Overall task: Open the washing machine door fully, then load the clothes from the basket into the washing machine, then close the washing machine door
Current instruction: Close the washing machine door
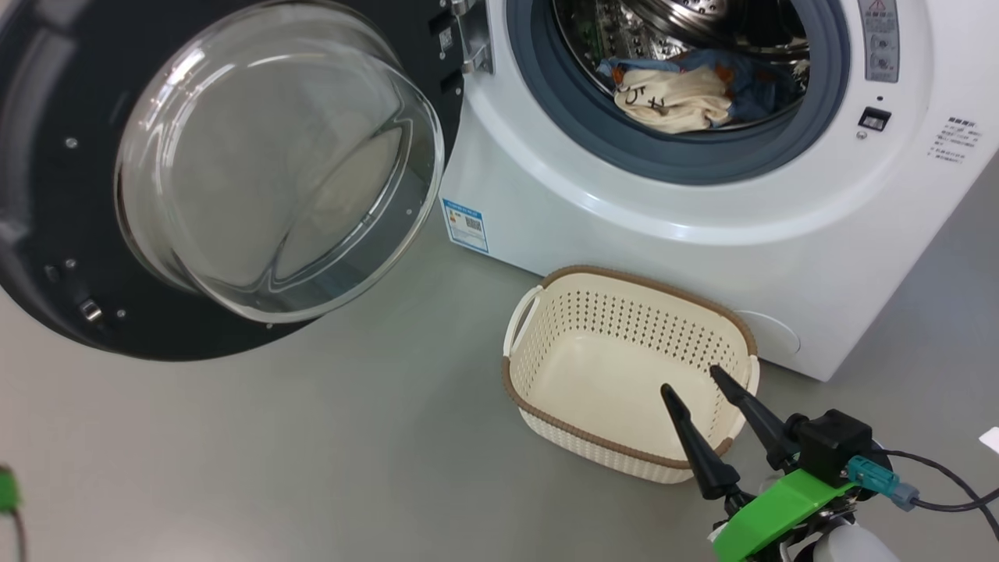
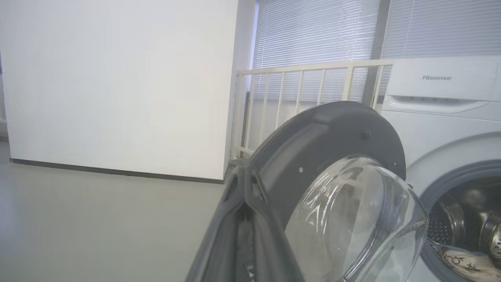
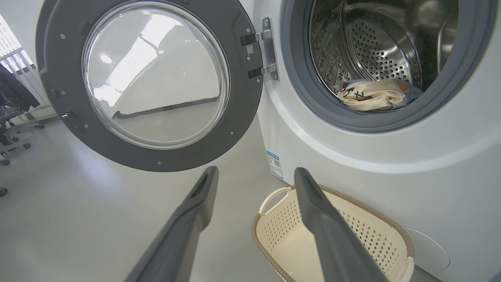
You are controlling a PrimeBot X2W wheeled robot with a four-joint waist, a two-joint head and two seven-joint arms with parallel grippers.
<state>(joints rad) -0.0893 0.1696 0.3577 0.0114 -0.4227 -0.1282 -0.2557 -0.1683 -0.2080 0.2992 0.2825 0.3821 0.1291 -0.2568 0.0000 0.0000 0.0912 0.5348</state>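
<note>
R pincer [image 1: 690, 378] released, hanging over the empty basket [image 1: 593, 328]; L pincer [image 2: 242, 188] clenched, nothing in it that I can see.
Clothes [image 1: 679, 97] lie in the washing machine [image 1: 624, 234] drum, 1 o'clock in head view. Washing machine door [image 1: 47, 156] stands wide at 10 o'clock. Door prob. heavy-ish, rigid, swings on its hinge; glossy rim likely slick, glass fragile, so push the rim's free edge approx. 8 o'clock, not the bowl.

Head above, wrists low — shared door [image 1: 47, 195]
</note>
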